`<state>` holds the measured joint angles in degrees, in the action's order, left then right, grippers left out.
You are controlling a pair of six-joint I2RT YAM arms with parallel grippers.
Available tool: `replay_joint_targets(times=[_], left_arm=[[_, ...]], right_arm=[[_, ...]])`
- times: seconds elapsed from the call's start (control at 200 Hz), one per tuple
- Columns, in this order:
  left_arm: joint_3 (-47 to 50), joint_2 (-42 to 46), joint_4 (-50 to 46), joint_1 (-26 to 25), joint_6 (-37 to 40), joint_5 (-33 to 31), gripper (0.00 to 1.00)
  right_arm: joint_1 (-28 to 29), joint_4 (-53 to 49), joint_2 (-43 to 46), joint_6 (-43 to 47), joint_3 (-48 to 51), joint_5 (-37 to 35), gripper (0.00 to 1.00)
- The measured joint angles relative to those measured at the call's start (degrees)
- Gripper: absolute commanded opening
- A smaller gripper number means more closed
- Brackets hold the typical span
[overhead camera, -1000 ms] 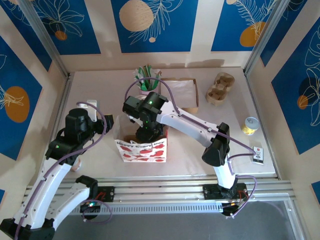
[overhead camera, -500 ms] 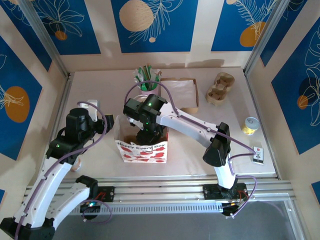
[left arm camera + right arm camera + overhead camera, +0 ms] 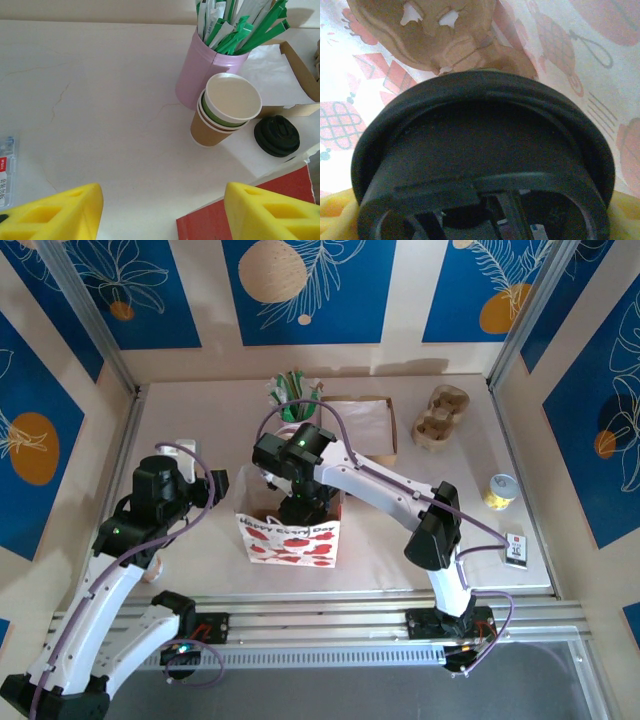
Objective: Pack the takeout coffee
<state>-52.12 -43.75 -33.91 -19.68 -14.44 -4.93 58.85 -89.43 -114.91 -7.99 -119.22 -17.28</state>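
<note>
Where one paper bag (image 3: 292,540) stands open, one takeout coffee (image 3: 480,150) is inside, seemingly pinched by the wide-set right gripper (image 3: 480,222). The left gripper (image 3: 162,212) is spread and empty, near one loose lid (image 3: 276,135) and three nested cups (image 3: 226,112).

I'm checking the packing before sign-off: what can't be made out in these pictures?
Cup body of the takeout coffee: right wrist view, hidden under its own lid.
Floor of the bag: top view, covered by the right arm.
Red-labelled packet: left wrist view, cut off by the left edge.
</note>
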Motion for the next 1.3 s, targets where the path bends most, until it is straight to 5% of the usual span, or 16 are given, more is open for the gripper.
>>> replay_joint_targets(times=[1.3], left_arm=[[0.0,0.0,0.0,0.0,0.0,0.0,0.65]], right_arm=[[-0.6,3.2,-0.8,-0.2,6.6,3.4,0.60]])
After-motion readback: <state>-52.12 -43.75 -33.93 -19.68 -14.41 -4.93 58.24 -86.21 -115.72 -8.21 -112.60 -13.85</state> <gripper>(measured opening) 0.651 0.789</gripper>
